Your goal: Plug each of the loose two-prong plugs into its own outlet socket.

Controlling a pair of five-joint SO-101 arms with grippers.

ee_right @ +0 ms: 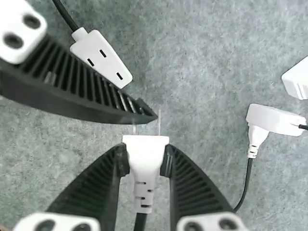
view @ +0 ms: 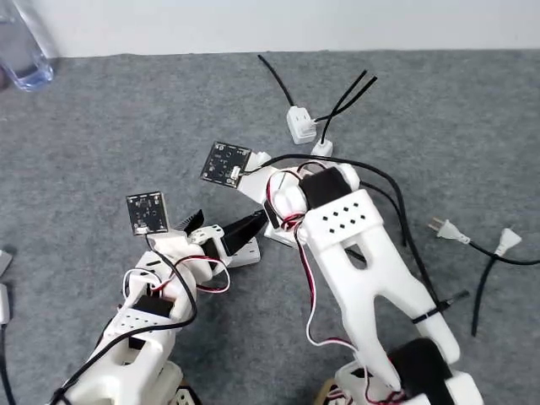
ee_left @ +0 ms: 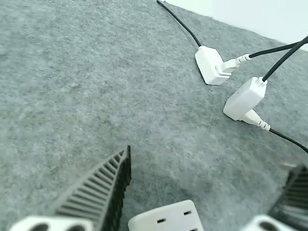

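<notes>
far socket [ee_left: 210, 65] and near socket [ee_left: 243, 98] already filled. right gripper [ee_right: 144, 148] pinches third plug [ee_right: 144, 166], prongs near free socket [ee_right: 101, 57]. left gripper [ee_left: 214, 163] spread around it. loose plug [view: 445, 229] and last plug [view: 506, 242] wait on mat [view: 101, 126].

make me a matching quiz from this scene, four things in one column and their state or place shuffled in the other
Things
1. right end effector
2. left end effector
3. far pair of sockets
4. clear container

States or places
a. open, with an outlet socket lying between its fingers
b. at the far left corner of the table in the high view
c. shut on a white plug
d. each with a plug already in

Pairs: 1-c, 2-a, 3-d, 4-b
</notes>
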